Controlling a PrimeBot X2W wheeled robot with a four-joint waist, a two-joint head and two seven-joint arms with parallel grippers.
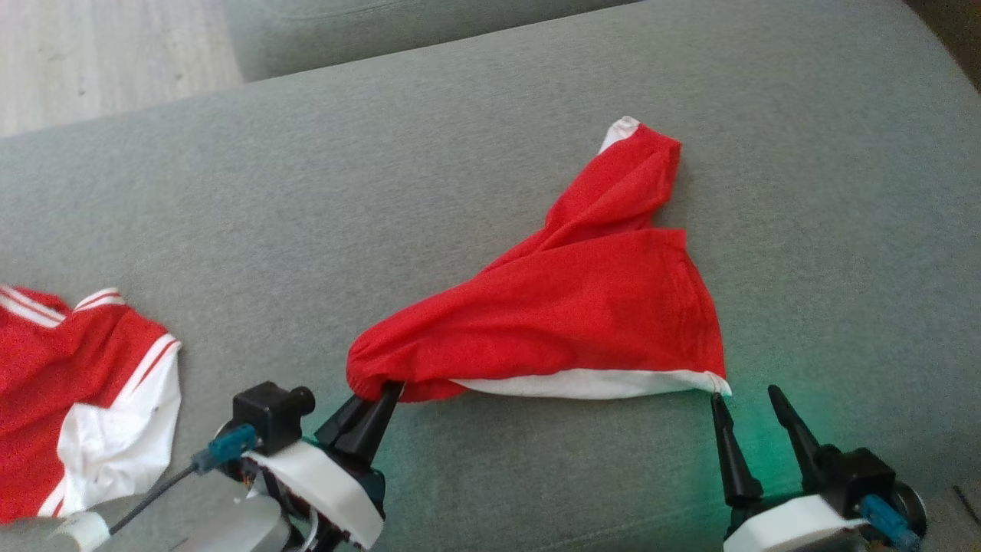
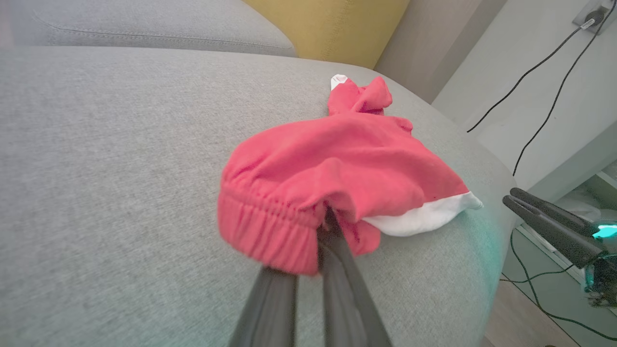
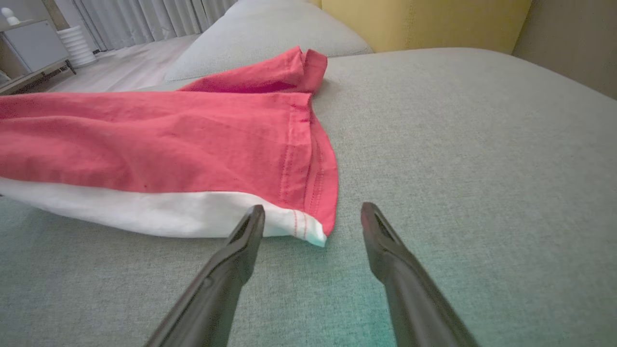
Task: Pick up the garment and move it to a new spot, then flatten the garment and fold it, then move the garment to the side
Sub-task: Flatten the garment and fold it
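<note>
Grey sofa cushion [image 1: 230, 230] carries the red shorts [image 1: 582, 307], crumpled near its middle. The left claw [image 1: 379, 399] pinches their elastic waistband. The right claw [image 1: 744, 393] stands spread just beside the white hem corner. A red-and-white shirt [image 1: 77, 383] lies well apart at the left.

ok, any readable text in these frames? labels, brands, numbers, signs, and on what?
None: no words, numbers or logos can be read in these views.
red garment: plain red cloth with a white band, no print or tag showing.
second garment: red with white stripes, no lettering.
grey cushion: bare fabric.
right gripper's fingers: plain dark, no marking.
</note>
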